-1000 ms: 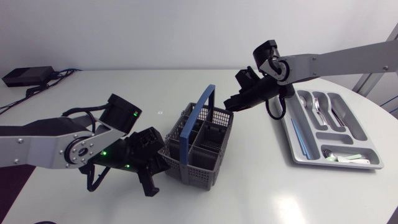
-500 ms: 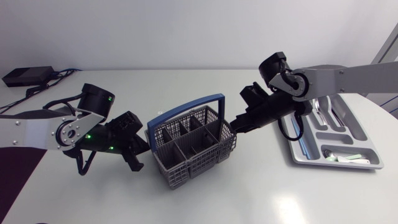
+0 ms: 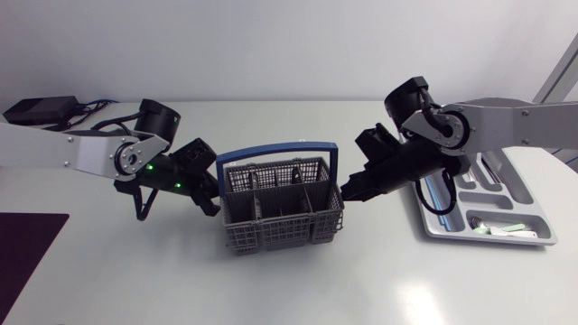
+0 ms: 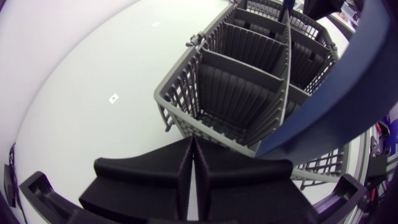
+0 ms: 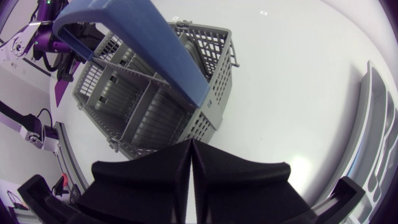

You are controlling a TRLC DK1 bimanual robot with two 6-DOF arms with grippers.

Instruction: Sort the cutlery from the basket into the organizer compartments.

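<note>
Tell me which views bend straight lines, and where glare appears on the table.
Left wrist view: fisheye curves the basket walls and its blue handle. Right wrist view: the organizer rim bows, and a bright glare spot lies on the table. Head view: lines look straight, shadows soft.

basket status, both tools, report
Left tool shut, empty, beside basket. Right tool shut, empty, opposite side. Basket upright, visible compartments look empty. No obstruction seen.

On the tabletop (image 3: 298, 289) the basket (image 3: 280, 236) stands midway, between the left gripper (image 3: 209, 194) and the right gripper (image 3: 350, 191). The organizer (image 3: 524, 200) lies by the right edge.
</note>
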